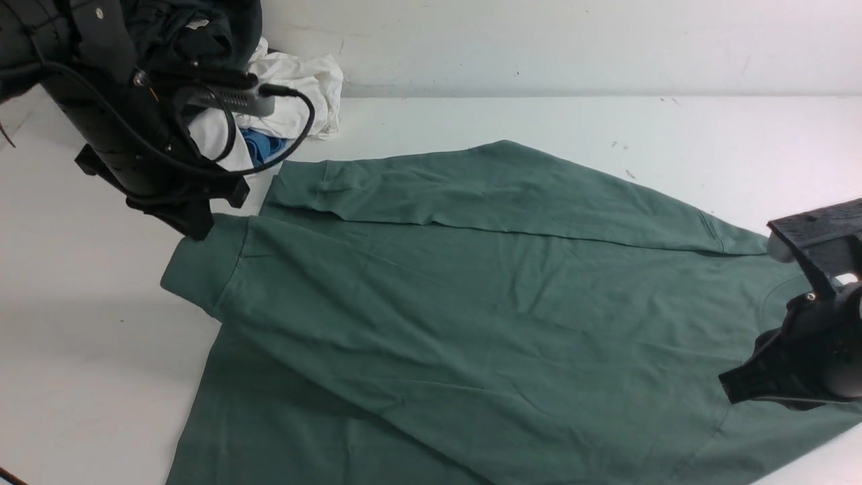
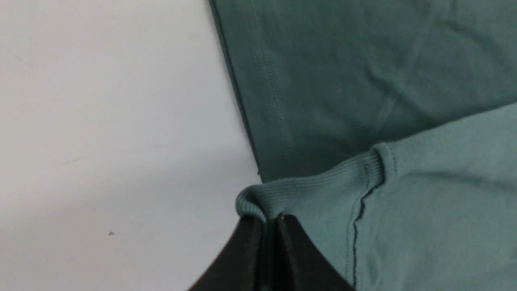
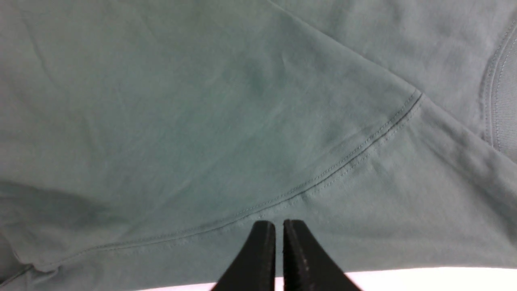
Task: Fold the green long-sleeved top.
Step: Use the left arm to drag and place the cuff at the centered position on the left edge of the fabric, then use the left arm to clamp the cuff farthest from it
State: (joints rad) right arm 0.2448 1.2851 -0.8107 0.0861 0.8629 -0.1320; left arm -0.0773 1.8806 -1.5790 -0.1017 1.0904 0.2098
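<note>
The green long-sleeved top (image 1: 471,323) lies spread across the white table, neck toward the right. One sleeve (image 1: 485,188) lies along its far edge. The other sleeve crosses the body and ends in a ribbed cuff (image 1: 199,266) at the left. My left gripper (image 1: 200,228) is shut on that cuff; the left wrist view shows the gripper (image 2: 271,219) pinching the ribbed cuff (image 2: 319,194). My right gripper (image 1: 727,387) is over the shoulder by the ribbed neck (image 3: 503,101). In the right wrist view it (image 3: 279,223) is shut and empty beside the shoulder seam (image 3: 363,145).
A pile of clothes sits at the back left against the wall: a white garment (image 1: 300,84), a blue one (image 1: 266,147) and a blackish one (image 1: 185,30). Bare white table (image 1: 87,323) shows left of the top and behind it (image 1: 673,128).
</note>
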